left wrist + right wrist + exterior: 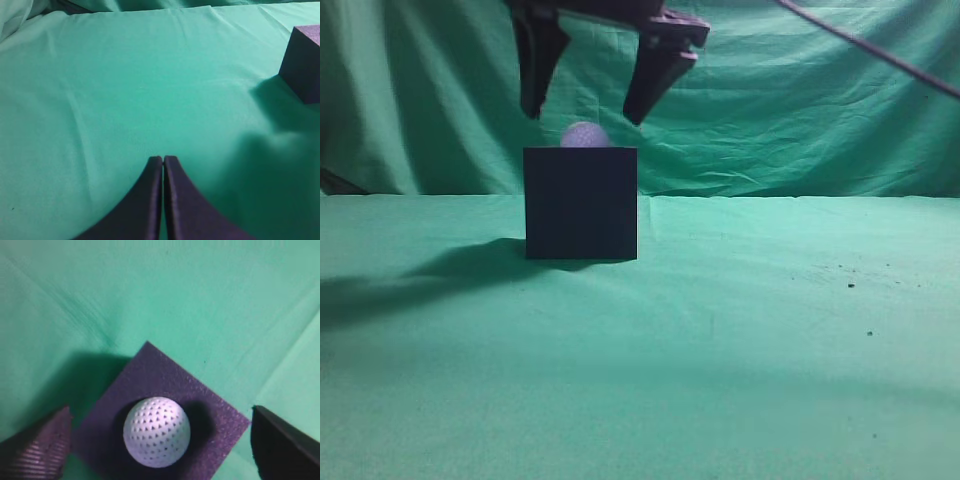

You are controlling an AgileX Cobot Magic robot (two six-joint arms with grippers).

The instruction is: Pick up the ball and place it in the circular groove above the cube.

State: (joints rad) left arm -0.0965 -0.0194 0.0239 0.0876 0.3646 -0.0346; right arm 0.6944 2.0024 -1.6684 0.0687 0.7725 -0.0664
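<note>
A white dimpled ball (pixel 156 432) rests in the round groove on top of a dark foam cube (pixel 210 400). In the exterior view the ball (pixel 584 135) pokes up from the top of the cube (pixel 581 203). My right gripper (pixel 584 112) hangs open just above the ball, a finger on each side, not touching it; in the right wrist view its fingers (pixel 160 440) spread wide around the cube. My left gripper (pixel 163 160) is shut and empty over bare cloth, with the cube's corner (pixel 303 62) off to its far right.
A green cloth (pixel 740 340) covers the table and hangs as a backdrop (pixel 800 100). A dark cable (pixel 880 50) crosses the upper right. The cube's shadow falls to its left.
</note>
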